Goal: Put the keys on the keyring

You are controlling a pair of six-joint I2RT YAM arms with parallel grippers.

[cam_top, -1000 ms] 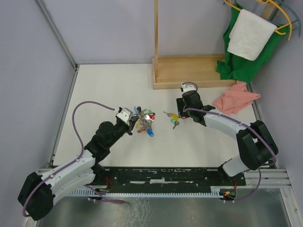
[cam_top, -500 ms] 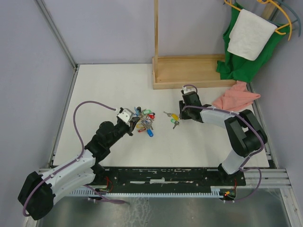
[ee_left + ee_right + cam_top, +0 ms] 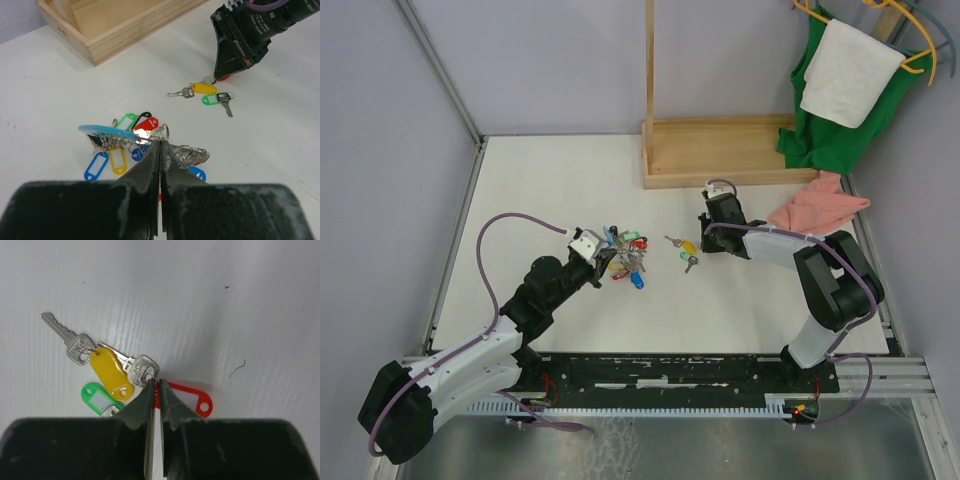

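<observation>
The keys [image 3: 685, 250] lie loose on the white table, right of centre, as a small cluster. Close up, a yellow tag [image 3: 111, 372], a green tag [image 3: 97, 397] and a red tag [image 3: 187, 395] show with silver keys [image 3: 142, 371]. My right gripper [image 3: 156, 382] is down on them, jaws almost together, pinching the red tag's end beside a key head. The keyring [image 3: 107, 131], light-blue band and grey wire with many coloured tags, sits left of the keys [image 3: 204, 88]. My left gripper [image 3: 160, 142] is shut on its metal wire.
A wooden tray with an upright post [image 3: 720, 150] stands at the back. A pink cloth [image 3: 817, 208] lies behind the right arm. A green cloth and a white towel [image 3: 845, 75] hang at the far right corner.
The right gripper's jaws have closed from wide to nearly together on the red tag, and its arm has folded in lower. The left gripper and keyring have stayed put.
</observation>
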